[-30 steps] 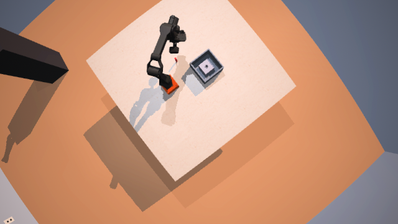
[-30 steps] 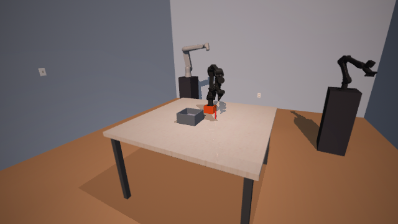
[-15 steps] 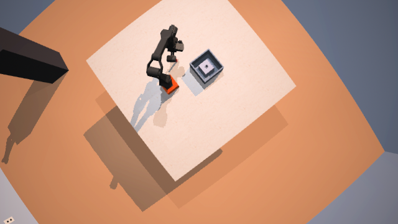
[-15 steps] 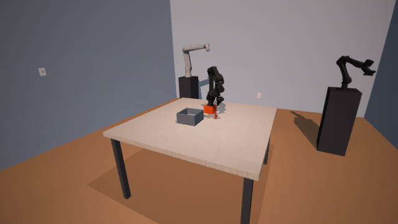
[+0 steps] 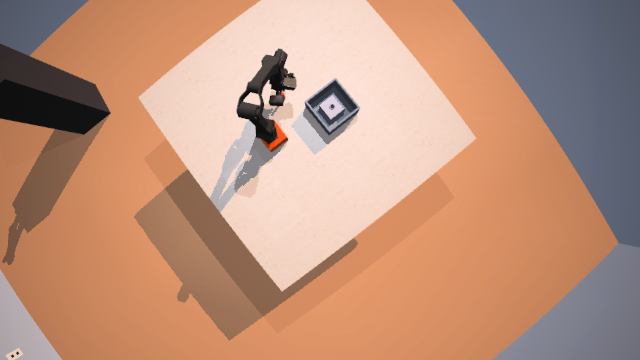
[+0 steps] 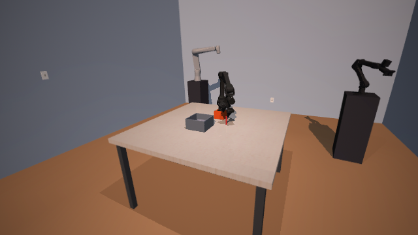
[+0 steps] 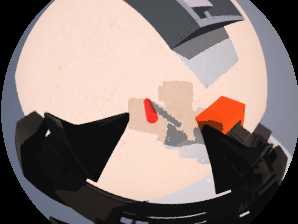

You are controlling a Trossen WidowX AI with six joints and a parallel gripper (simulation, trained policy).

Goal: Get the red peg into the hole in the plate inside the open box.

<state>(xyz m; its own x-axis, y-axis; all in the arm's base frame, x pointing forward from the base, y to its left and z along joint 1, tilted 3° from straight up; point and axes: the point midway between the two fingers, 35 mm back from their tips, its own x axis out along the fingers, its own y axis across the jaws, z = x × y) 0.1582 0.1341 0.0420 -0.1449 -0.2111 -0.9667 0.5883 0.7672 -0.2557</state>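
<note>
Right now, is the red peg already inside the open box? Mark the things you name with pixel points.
No, the red peg [image 5: 283, 95] [image 6: 226, 120] [image 7: 150, 111] stands upright on the table [image 5: 350, 185] [image 6: 196, 147] [image 7: 75, 75], outside the open box [image 5: 345, 121] [image 6: 194, 125] [image 7: 175, 31].

The gripper [image 5: 283, 91] [image 6: 227, 113] [image 7: 167, 122] was lowered toward the table [image 5: 370, 165] [image 6: 209, 147] [image 7: 75, 70]. In the top view, it also shifted toward the table's lowest visible corner. The arm's elbow [image 5: 280, 52] [image 6: 223, 74] followed in the same direction and dropped slightly. The red peg [image 5: 283, 95] [image 6: 226, 120] [image 7: 151, 111], exposed from above one second earlier, became mostly covered by the gripper. The arm's shadow [image 5: 286, 110] withdrew from the box's [image 5: 320, 120] [image 6: 195, 125] [image 7: 175, 22] near side.
</note>
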